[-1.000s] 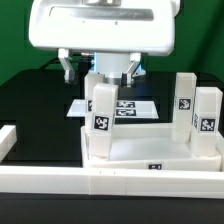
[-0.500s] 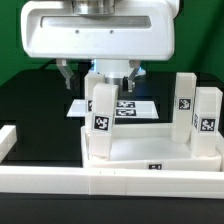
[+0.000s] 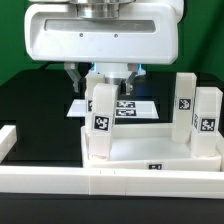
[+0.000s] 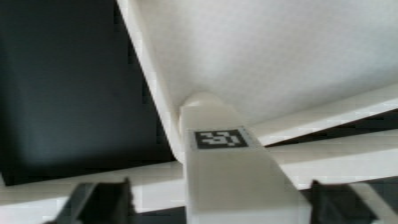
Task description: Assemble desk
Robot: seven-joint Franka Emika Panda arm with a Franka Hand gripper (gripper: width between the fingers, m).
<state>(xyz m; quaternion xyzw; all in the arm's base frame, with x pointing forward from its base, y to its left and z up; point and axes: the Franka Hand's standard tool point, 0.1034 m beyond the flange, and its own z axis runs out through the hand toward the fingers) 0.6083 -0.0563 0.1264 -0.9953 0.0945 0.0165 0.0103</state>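
I bring the two-finger gripper [image 3: 100, 80], jaws apart, astride the stiff, light, slippery white plastic block leg [image 3: 100, 118]; I'd grip its flat upper sides.

The gripper [image 3: 103, 76] hangs below the arm's large white housing [image 3: 100, 35] in the exterior view, its fingers visible and only partly hidden behind the near leg [image 3: 102, 118]. The marker board [image 3: 128, 107] is partly covered by that leg. In the wrist view, the tabletop [image 4: 267, 60] runs past the edges, and the finger [image 4: 98, 200] beside the leg is cropped and blurred.
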